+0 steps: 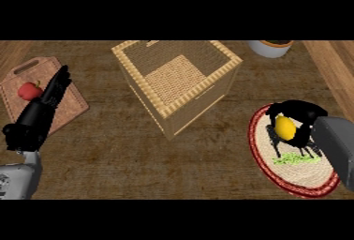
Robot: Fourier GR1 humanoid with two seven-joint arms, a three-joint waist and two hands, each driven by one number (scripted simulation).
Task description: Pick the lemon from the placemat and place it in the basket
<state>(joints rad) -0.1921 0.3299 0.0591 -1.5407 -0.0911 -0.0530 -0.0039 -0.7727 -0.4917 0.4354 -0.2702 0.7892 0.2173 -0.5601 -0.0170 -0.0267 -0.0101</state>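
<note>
A yellow lemon point(285, 127) sits over the round placemat point(304, 180), which has a red rim and a cow picture, at the right of the head view. My right hand point(302, 112) is curled round the lemon from above and behind, fingers wrapping its top. The tall woven basket point(198, 93) stands at the middle back, open on top, with nothing visible inside. My left hand point(43, 104) rests open at the left, fingers straight and pointing away, over the cutting board.
A wooden cutting board point(68, 108) at the left holds a red apple point(30, 90). A white pot point(269, 48) stands at the back right. Bare wooden counter point(131, 154) lies between the basket and the placemat.
</note>
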